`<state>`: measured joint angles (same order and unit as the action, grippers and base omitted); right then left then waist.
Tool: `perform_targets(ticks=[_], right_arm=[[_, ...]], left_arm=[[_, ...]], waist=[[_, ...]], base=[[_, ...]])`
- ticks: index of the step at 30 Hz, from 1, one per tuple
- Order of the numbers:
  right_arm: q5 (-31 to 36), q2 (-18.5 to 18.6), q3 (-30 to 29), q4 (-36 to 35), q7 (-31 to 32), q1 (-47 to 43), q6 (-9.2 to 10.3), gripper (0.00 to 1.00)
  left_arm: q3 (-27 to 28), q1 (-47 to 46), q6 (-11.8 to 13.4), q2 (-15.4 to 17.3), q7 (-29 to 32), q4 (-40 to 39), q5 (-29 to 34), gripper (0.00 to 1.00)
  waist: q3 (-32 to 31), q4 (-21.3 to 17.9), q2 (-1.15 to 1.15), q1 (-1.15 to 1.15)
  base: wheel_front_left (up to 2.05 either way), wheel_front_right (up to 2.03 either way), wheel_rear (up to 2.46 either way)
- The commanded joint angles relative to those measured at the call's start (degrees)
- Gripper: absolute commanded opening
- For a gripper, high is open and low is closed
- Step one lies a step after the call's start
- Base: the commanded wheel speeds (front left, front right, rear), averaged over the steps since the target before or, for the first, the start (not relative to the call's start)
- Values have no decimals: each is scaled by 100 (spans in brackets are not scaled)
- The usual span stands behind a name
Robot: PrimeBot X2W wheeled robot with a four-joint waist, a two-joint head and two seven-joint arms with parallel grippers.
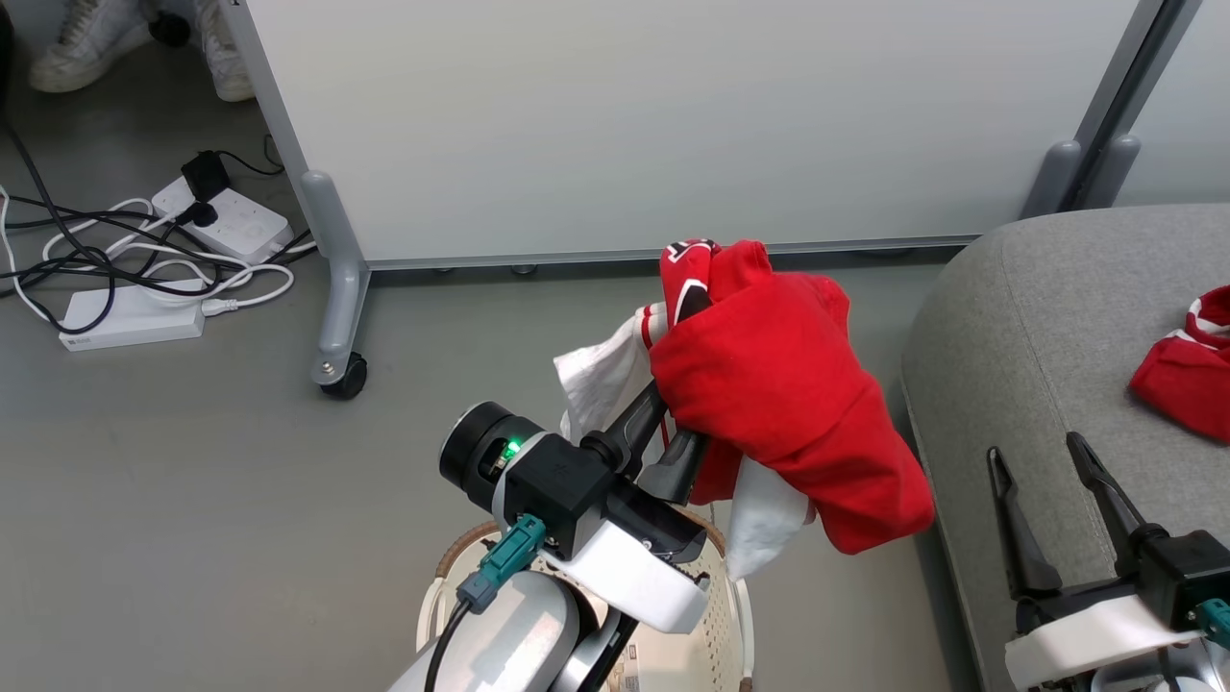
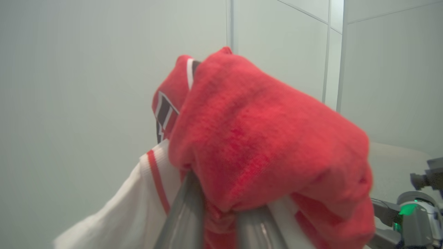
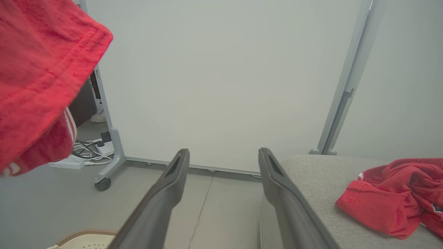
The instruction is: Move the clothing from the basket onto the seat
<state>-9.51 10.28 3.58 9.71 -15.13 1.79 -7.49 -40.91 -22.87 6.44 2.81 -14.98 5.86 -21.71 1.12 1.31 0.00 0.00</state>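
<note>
My left gripper (image 1: 677,423) is shut on a bunched red garment of the clothing (image 1: 788,384) with white trim. It holds the garment in the air above the basket (image 1: 461,553), just left of the seat (image 1: 1038,317). In the left wrist view the cloth (image 2: 263,145) drapes over both fingers (image 2: 183,214) and hides their tips. A second red garment (image 1: 1187,370) lies on the seat's right part. My right gripper (image 1: 1038,447) hangs open and empty over the seat's front edge. In the right wrist view its jaws (image 3: 223,154) stand wide apart, with the lying garment (image 3: 391,204) to their right.
A white partition panel (image 1: 673,115) on castor feet (image 1: 341,375) stands behind the basket and the seat. Power strips and tangled cables (image 1: 144,269) lie on the grey floor at the left. A person's white shoes (image 1: 86,48) show at the top left.
</note>
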Motion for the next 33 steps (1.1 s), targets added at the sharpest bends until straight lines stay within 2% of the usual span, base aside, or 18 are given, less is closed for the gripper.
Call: perform_targets(ticks=[1,9,14,22,25,33], right_arm=[[52,59,42,-8,-1,-32,-2,100],[50,419,254,-247,-1,-29,-2,100],[-130,738,665,-1045,-1,-174,-2,100],[-438,1271,1922,-2062,-1,-220,-2,100],[-432,1383,2191,-2167,-1,-113,-2,100],[-338,1341,2308,-1998,-1,19,-2,100]], left_arm=[[17,-45,3,19,-23,29,-25,0],[60,-56,16,18,-23,128,-16,0],[75,-83,11,16,-23,289,46,0],[59,-67,-13,17,-24,416,72,0],[13,-81,-21,17,-24,419,49,0],[-224,-123,-87,17,-24,388,-23,0]], waist=[[1,-9,0,0],[-7,-43,0,0],[2,-41,0,0],[-21,-116,0,0],[-22,-123,0,0],[-38,-58,0,0]], base=[[0,0,0],[0,0,0],[0,0,0],[0,0,0],[0,0,0],[0,0,0]])
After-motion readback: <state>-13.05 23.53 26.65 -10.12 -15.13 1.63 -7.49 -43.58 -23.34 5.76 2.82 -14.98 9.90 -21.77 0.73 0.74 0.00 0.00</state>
